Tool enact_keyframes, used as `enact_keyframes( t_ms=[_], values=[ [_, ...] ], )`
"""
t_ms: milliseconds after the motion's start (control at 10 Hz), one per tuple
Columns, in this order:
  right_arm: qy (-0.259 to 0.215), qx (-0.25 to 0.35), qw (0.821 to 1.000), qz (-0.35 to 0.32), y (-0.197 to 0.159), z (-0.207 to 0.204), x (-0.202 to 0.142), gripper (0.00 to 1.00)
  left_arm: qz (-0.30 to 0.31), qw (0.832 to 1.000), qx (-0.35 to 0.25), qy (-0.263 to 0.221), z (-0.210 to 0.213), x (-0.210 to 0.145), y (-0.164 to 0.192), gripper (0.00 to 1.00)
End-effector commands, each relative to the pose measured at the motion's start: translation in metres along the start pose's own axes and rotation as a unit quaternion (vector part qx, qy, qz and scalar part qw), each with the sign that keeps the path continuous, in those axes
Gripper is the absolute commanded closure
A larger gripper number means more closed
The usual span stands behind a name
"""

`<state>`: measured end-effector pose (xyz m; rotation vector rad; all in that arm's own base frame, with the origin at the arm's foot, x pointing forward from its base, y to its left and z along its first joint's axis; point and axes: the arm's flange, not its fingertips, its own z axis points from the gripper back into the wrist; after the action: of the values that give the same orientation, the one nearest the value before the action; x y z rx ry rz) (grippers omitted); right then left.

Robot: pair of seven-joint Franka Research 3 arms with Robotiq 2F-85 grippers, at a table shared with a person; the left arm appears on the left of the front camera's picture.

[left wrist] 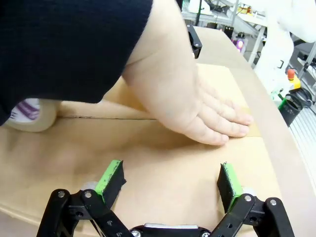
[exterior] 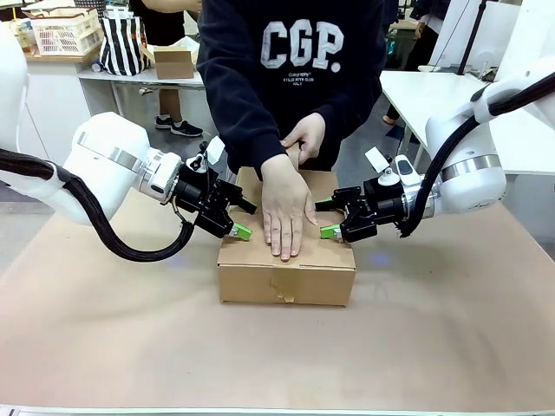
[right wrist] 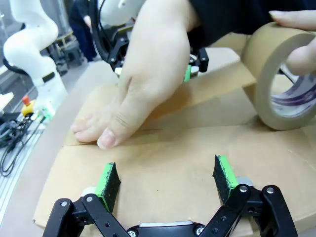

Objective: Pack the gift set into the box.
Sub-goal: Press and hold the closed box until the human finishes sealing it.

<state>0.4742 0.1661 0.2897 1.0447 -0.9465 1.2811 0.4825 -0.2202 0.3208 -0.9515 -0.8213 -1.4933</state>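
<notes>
Plain brown cardboard box (exterior: 286,269), flaps closed flat on top, sits mid worktop (exterior: 130,347), w/ a bit of brown tape on its near side; its long axis appears to run away from the robot toward the person. A person's hand (exterior: 286,212) lies palm-down along the flap seam, fingers pointing toward the robot, while their other hand holds a roll of brown tape (right wrist: 276,79) at the box's far end. Left pincer (exterior: 236,221) & right pincer (exterior: 328,219) hover at opposite sides of the box top, both spread wide, gripping nothing.
</notes>
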Motion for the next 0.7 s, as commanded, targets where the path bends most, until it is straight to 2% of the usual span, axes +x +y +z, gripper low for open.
enact_keyframes(
  t_ms=[0,600],
  values=[
    [0.002,0.000,1.000,0.003,0.0013,-0.0005,-0.0020,0.00,-0.002,1.000,-0.002,0.002,-0.0024,-0.0036,-0.0017,0.00],
    [0.002,0.000,1.000,0.003,0.0013,-0.0005,-0.0020,0.00,-0.002,1.000,-0.002,0.002,-0.0024,-0.0036,-0.0017,0.00]
  ],
)
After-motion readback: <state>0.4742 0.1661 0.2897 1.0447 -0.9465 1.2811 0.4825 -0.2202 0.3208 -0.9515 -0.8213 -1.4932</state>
